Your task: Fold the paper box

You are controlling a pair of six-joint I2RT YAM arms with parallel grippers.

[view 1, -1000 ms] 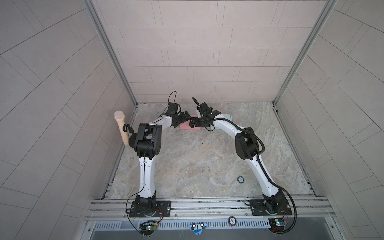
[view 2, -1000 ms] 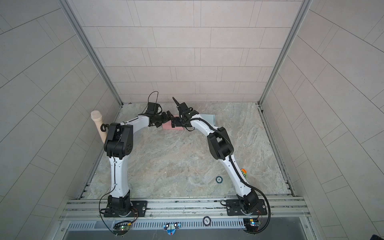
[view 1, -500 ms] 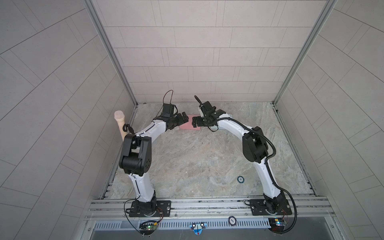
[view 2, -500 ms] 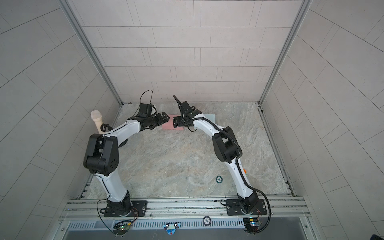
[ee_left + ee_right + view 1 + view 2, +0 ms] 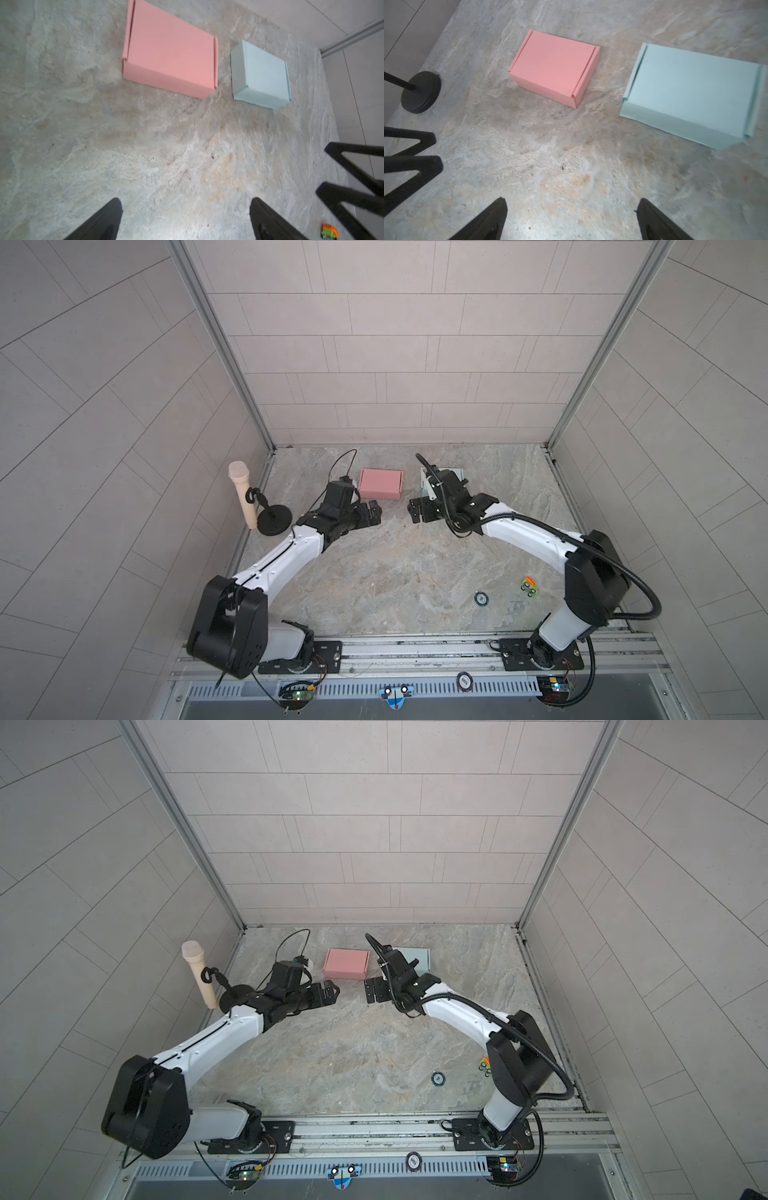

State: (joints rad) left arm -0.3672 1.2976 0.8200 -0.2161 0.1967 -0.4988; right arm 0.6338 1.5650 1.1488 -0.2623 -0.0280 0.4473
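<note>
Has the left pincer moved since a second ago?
Yes. The left pincer has backed away from the pink box, downward in a top view.

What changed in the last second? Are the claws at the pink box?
The left claw and right claw pulled back from the pink paper box toward the robot's base, both open and empty. The closed box stayed put, as did the light blue box and microphone stand.

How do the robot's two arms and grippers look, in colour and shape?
The left arm and right arm have white links and bulky black joints. A thick ribbed black hose runs along the right arm; a thin black cable loops at the left wrist. The left gripper and right gripper are black, with tapered fingers.
</note>
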